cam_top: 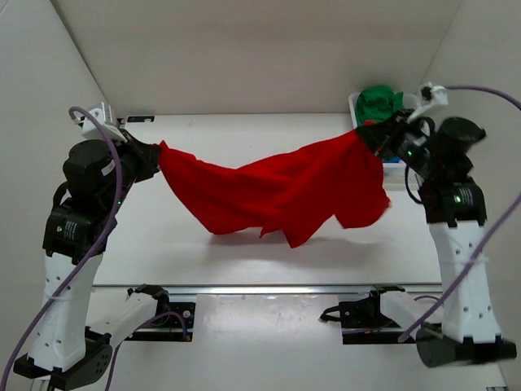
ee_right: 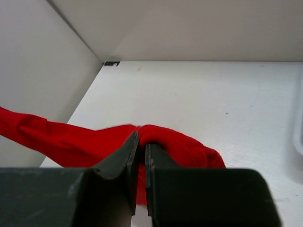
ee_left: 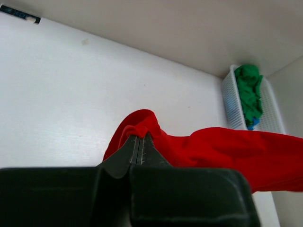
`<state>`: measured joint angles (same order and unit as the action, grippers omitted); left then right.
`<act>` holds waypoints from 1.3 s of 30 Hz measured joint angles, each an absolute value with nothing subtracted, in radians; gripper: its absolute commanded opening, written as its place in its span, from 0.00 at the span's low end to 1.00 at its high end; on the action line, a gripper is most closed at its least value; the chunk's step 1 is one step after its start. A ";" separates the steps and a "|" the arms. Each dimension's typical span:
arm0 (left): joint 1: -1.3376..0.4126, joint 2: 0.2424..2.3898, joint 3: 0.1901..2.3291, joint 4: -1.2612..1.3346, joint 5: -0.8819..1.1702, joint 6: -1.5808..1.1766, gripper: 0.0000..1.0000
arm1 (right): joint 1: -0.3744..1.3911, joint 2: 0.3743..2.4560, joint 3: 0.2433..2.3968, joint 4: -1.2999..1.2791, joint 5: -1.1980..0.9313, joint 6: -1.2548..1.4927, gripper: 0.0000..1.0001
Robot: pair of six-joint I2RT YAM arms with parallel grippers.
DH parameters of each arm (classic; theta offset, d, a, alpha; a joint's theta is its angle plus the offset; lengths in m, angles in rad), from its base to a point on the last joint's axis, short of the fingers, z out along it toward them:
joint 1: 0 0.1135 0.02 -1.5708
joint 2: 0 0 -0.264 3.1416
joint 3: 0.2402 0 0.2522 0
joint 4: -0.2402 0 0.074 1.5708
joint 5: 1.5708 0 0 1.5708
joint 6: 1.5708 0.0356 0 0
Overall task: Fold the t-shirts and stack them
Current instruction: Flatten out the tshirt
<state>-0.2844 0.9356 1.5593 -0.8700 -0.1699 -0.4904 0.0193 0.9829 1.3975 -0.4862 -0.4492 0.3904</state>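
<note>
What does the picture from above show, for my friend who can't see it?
A red t-shirt hangs stretched over a white table, sagging in the middle, with the robot's left hand pinching one end and its right hand pinching the other. A green t-shirt sits bunched in a white basket at the far right corner.

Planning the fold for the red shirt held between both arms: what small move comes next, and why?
Probably open the right gripper briefly and close it again to regrasp the red t-shirt. The left gripper and right gripper each pinch one end, and the cloth hangs between them, sagging and rumpled in the middle, not yet spread for folding.
</note>
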 measured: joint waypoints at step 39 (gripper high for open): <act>-0.245 0.910 1.150 -0.793 -0.252 -0.461 0.00 | 0.396 1.671 1.007 -0.260 -0.355 0.311 0.39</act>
